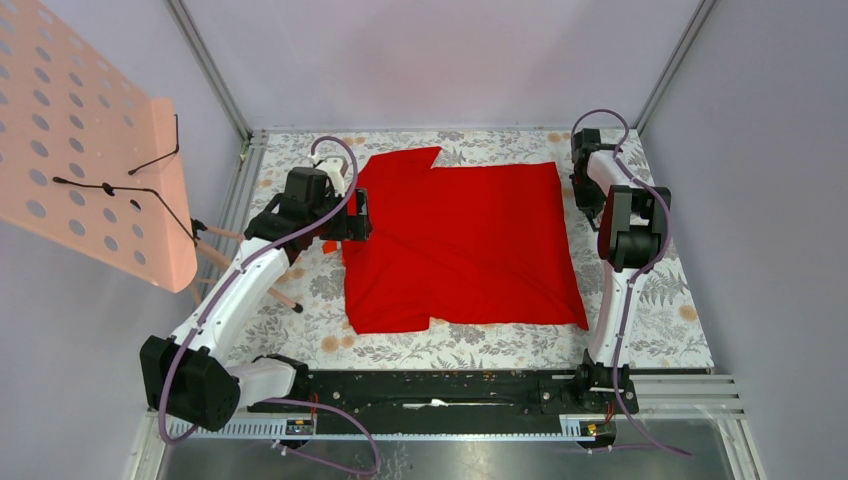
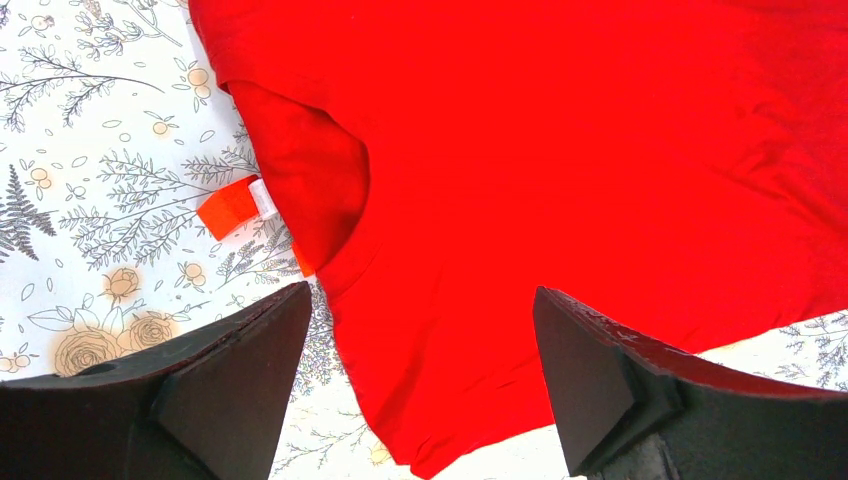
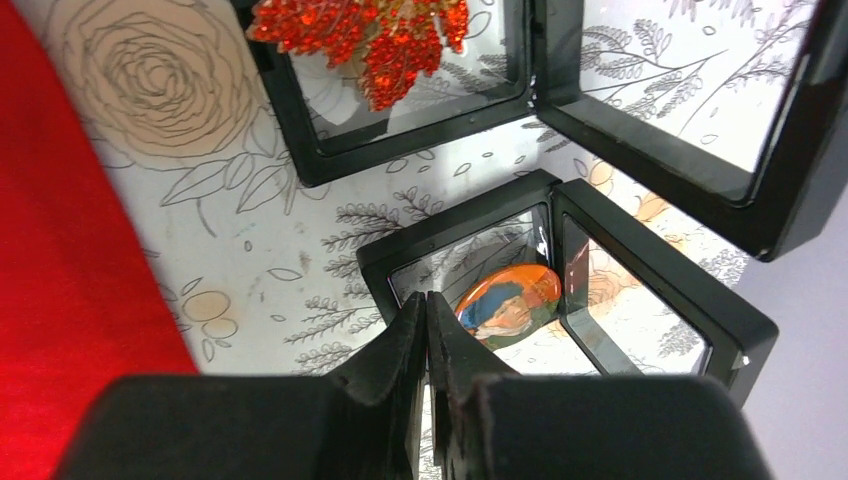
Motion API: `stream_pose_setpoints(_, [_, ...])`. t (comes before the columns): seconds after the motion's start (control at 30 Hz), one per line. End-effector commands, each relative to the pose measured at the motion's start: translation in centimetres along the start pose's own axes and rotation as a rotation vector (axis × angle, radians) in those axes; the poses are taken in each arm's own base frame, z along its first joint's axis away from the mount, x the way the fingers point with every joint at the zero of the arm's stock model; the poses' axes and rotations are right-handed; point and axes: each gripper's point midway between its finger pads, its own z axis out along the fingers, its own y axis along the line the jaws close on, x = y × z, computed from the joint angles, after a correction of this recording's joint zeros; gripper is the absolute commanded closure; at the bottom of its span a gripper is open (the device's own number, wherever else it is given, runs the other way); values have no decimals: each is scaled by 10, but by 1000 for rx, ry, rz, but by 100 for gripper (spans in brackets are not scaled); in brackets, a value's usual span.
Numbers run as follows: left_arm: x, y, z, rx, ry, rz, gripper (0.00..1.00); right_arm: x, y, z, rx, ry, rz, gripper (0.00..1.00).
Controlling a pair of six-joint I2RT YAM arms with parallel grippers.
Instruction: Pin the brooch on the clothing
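The red shirt (image 1: 470, 240) lies flat on the floral tabletop; it also shows in the left wrist view (image 2: 600, 150) and at the left of the right wrist view (image 3: 60, 300). My left gripper (image 1: 355, 215) is open and empty above the shirt's left edge by the collar (image 2: 422, 290). My right gripper (image 1: 582, 190) is shut, its tips (image 3: 427, 300) at the rim of an open black case. That case holds an oval portrait brooch (image 3: 505, 300). A red leaf-shaped brooch (image 3: 370, 30) sits in a second case behind it.
An orange tag (image 2: 228, 207) with a white label lies on the table by the collar. A pink pegboard (image 1: 90, 150) with black cords leans at the left. A third open black case (image 3: 700, 90) stands at the right, near the wall. A black rail (image 1: 450, 390) runs along the front.
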Motion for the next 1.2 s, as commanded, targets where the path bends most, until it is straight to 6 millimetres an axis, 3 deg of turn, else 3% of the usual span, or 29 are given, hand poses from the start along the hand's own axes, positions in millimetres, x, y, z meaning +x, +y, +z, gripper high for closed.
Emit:
stream_pose_setpoints(0.0, [-13,-3,-7,16,-67,15,10,-13,12,-32,-117,-49,40,91])
stream_pose_setpoints(0.3, [-13,-3,-8,16,-69,17,10,-5,31,-45,-238,-30,53,91])
stream_pose_setpoints(0.47, [-13,-2,-8,13,-71,17,10,-9,11,-61,-155,-86,114,86])
stream_pose_setpoints(0.63, [-14,-2,-9,14,-74,17,10,-12,-11,-70,-31,-139,136,73])
stream_pose_setpoints(0.73, [-14,-3,-10,18,-75,17,10,-8,-17,-66,24,-114,117,65])
stream_pose_setpoints(0.87, [-15,-3,-11,18,-80,18,10,-4,-10,-55,10,-78,103,55])
stream_pose_setpoints(1.17, [-15,-2,-12,12,-85,19,10,4,2,-37,-21,-3,105,44])
